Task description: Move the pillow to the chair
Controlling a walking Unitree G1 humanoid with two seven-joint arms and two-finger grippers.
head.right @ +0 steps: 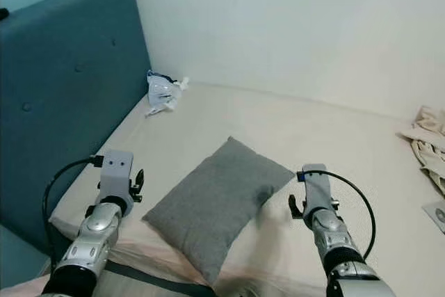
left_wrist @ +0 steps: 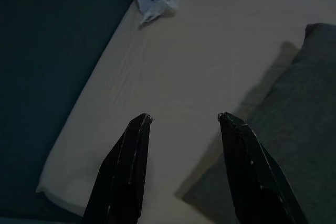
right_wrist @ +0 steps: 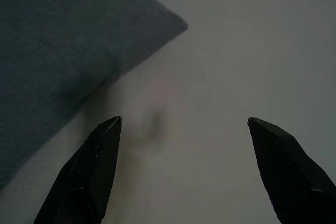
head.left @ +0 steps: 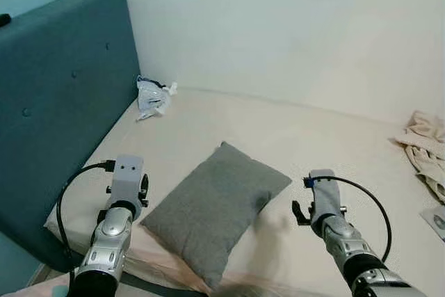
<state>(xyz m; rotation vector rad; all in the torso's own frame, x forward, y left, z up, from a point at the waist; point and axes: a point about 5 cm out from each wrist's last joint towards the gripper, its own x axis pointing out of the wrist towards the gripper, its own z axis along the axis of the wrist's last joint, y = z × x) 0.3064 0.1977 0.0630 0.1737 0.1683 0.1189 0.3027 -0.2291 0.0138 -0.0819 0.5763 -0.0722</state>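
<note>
Presently, item: pillow (head.left: 215,206), grey woven cover, rectangular, plump and soft, lying flat and skewed on the bed (head.left: 229,126), one corner toward the wall, another near the front edge of the mattress. Left gripper (left_wrist: 184,121): fingers spread apart, empty, held above the bare sheet just beside the pillow's left edge. Right gripper (right_wrist: 184,129): fingers wide open, empty, above the sheet just off the pillow's right corner. Neither touches the pillow. Chair: none to be made out from here. Hazards, as judged: a soft filling gives under pinching fingers, so a grasp on one corner alone may slip or leave the pillow sagging and dragging over the sheet; fingers closing too low may catch the sheet along with the cover and pull the bedding; uneven closing of the two grippers may twist the pillow or push it off the near edge of the mattress. Other contents: teal padded headboard (head.left: 59,95) on the left; crumpled plastic bag (head.left: 153,97) at the head of the bed; beige cloth (head.left: 425,145) heaped at far right
</note>
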